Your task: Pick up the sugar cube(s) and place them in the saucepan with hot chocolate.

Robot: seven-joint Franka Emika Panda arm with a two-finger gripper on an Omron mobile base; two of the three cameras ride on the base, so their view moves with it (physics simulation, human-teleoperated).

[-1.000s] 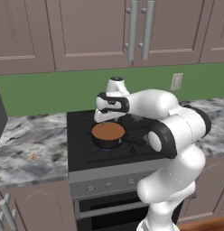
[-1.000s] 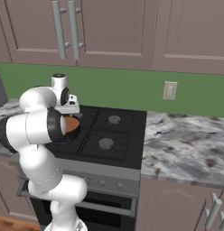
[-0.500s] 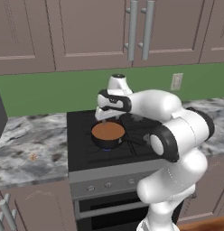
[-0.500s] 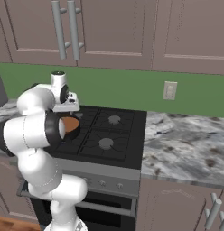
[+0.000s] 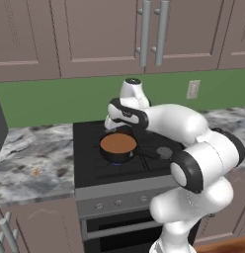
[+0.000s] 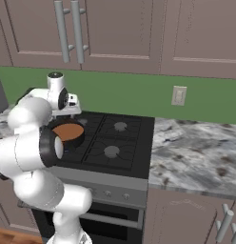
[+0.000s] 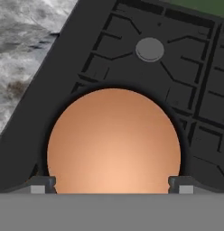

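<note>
The saucepan [image 5: 118, 147] stood on the front-left burner of the stove [image 5: 95, 168], its straight black handle pointing toward the stove's right side. It held a flat orange-brown liquid [image 7: 114, 140] that filled the pan nearly to the rim; no separate object could be made out on the liquid surface. In the hand view the pan's round black rim [image 7: 184, 135] lay directly beneath the camera, with the grates and one round burner cap [image 7: 150, 48] beyond it.

A tiny orange-tan speck, the sugar cube [image 5: 36, 172], lay on the marbled worktop [image 5: 30, 158] to the left of the stove, well apart from the saucepan.

The arm rose from the base, bent at the elbow, and reached back over the stove. The gripper [image 5: 114, 124] hung just above the far edge of the saucepan, pointing down. Its two finger tips [image 7: 41, 184] stood wide apart, one at each side of the pan, with nothing between them. In the right base view the gripper [image 6: 67, 110] sat just behind the saucepan [image 6: 68, 134].
</note>
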